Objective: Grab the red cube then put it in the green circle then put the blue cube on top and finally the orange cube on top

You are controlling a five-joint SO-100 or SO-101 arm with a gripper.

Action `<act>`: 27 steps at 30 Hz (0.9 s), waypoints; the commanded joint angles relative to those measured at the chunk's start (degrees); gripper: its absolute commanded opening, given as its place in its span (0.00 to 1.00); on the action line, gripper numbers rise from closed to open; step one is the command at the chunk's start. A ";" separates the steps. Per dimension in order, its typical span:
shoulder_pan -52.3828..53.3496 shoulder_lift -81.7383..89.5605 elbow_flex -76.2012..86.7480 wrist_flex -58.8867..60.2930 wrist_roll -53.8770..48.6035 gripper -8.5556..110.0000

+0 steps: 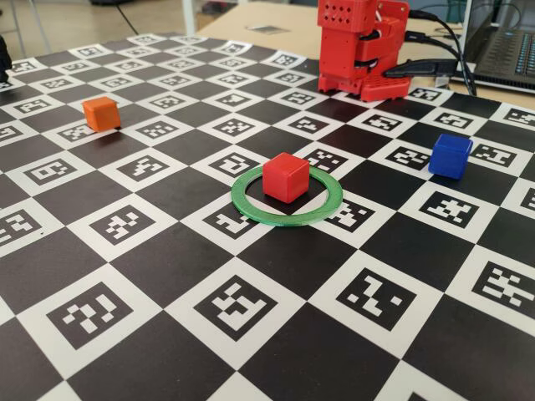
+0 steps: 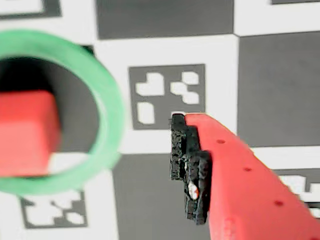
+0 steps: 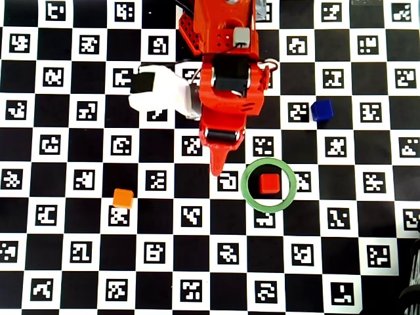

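Inside the green circle (image 3: 245, 191), upright on the checkered tabletop (image 1: 192, 267): the red cube (image 3: 268, 183), small, matte, plain-faced, a little right of the ring's centre in the overhead view, not touching the rim. Flat on the board, thin, open in the middle: the ring itself. Well apart to the upper right in the overhead view, alone on a black square: the blue cube (image 3: 321, 109). Far off to the left, near a marker tile: the orange cube (image 3: 123, 197). Just left of the ring, tips pointing down the board: the red fingers (image 3: 216, 172), empty, seemingly pressed together with no gap visible in the wrist view (image 2: 187, 170). Nothing lying between either loose cube and the ring. No long axis on any cube; red cube's edges roughly parallel to the board's squares.
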 commanded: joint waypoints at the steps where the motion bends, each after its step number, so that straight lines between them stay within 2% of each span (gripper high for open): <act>1: -2.64 7.65 2.02 -0.79 1.58 0.43; 14: -6.33 12.92 8.96 -1.05 6.24 0.43; 20: -9.14 16.17 12.30 -5.89 7.29 0.43; 27: -21.71 14.77 14.06 -8.26 12.66 0.43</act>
